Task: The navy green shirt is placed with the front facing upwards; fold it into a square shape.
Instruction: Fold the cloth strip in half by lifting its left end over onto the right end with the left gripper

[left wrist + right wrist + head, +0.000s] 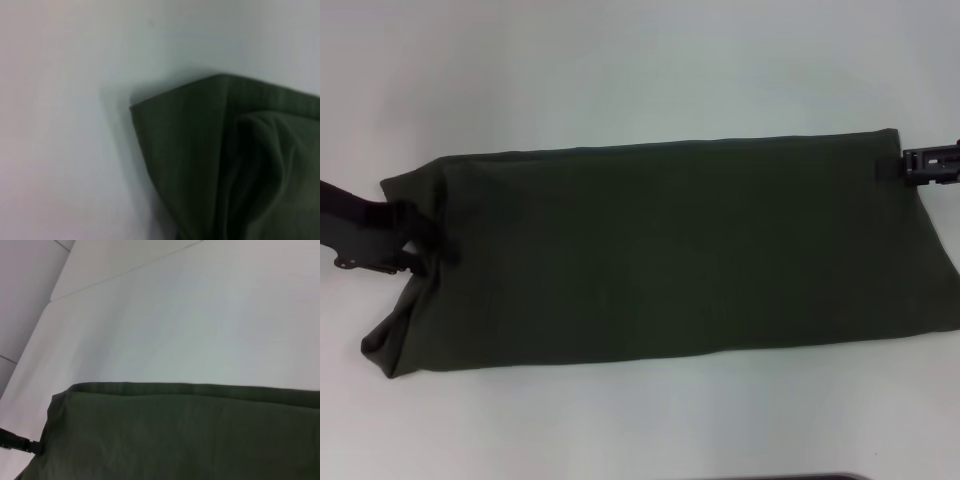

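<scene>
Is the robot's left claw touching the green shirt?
Touching. In the head view the left gripper overlaps the shirt's left edge, and the cloth bunches up around it.

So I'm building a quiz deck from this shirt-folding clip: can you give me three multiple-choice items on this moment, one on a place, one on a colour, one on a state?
1. Where is the left gripper?
A. at the shirt's left end
B. over the shirt's middle
C. off the table

2. What colour is the navy green shirt?
A. bright red
B. dark olive green
C. white

3. How does the shirt lie?
A. crumpled into a ball
B. hanging from a rack
C. stretched as a long band across the table

Key: 1 A, the head view shows it at the bunched left end, with the right gripper at the far right corner. 2 B, all three views show dark green cloth. 3 C, it spans the white table from one gripper to the other, no lettering showing.
</scene>
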Tool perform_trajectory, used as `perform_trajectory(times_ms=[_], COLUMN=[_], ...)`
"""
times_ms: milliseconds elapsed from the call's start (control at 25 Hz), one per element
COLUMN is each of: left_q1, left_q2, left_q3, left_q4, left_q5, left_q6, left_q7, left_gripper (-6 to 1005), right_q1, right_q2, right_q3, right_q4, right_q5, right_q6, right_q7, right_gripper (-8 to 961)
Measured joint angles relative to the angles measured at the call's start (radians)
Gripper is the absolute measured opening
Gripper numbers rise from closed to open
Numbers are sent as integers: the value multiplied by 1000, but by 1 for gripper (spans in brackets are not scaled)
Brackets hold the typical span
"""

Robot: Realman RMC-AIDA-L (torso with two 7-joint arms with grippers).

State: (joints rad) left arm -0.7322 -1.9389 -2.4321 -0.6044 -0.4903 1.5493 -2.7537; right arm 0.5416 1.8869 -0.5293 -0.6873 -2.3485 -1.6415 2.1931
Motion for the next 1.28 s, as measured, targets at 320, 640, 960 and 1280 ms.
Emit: perform_trajectory(times_ms=[320,640,960,1280], left_q1=[-5,-2,4,39], left_q2=[-2,9,29,80], left_q3=[8,-7,-19,-47], left_q4=[-6,-7,-8,-9], left_q5=[-23,-81,-83,-77], left_q6=[11,64,88,81], left_q7=[0,34,55,46], left_gripper=[334,37,36,36], right_q1=[0,0,-1,-5], right_q2=[-3,-5,-5,-5], right_q3=[0,0,0,0], right_q4=[1,1,0,0], right_q5=[0,0,0,0], right_q6=[-2,-3,-3,-3], right_q7=[2,-1,-1,5], right_gripper=[903,899,896,892])
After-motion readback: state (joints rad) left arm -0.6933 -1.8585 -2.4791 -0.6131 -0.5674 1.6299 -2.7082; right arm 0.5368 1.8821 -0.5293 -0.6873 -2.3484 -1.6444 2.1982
